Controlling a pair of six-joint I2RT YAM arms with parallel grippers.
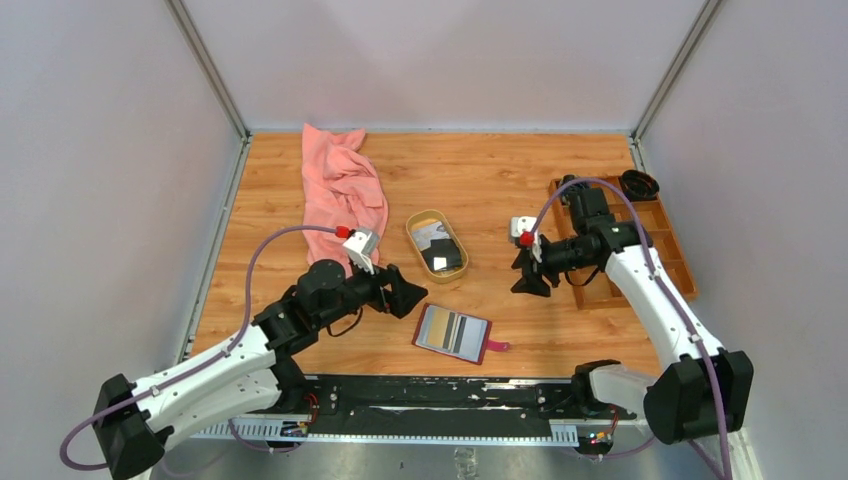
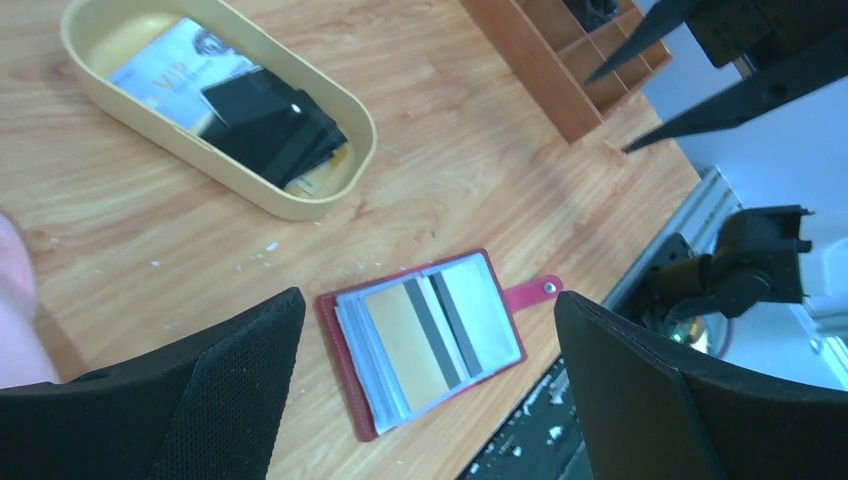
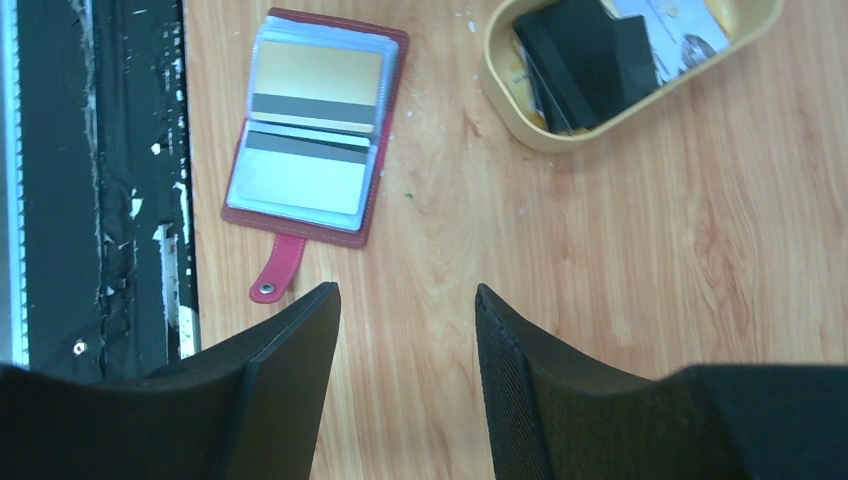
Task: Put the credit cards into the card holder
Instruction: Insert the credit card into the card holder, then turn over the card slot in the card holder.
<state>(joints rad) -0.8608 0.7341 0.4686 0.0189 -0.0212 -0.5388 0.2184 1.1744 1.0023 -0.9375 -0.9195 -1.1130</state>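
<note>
Left tool (image 1: 410, 295) wide open, empty, beside card holder (image 1: 453, 333) at worktop's near edge; right tool (image 1: 531, 281) half-open, empty. Credit cards (image 1: 441, 252) in dish (image 2: 290, 207): left nearer.

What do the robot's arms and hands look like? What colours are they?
The left arm and right arm are white with black joints. A purple cable loops along each, ending at a red plug. The left hand and right hand each have two black wedge-shaped fingers with bumpy pads.

Open tabletop (image 1: 520, 180) around the card holder (image 1: 453, 333), oval dish (image 1: 410, 233) just behind, left gripper (image 1: 412, 295) close beside
</note>
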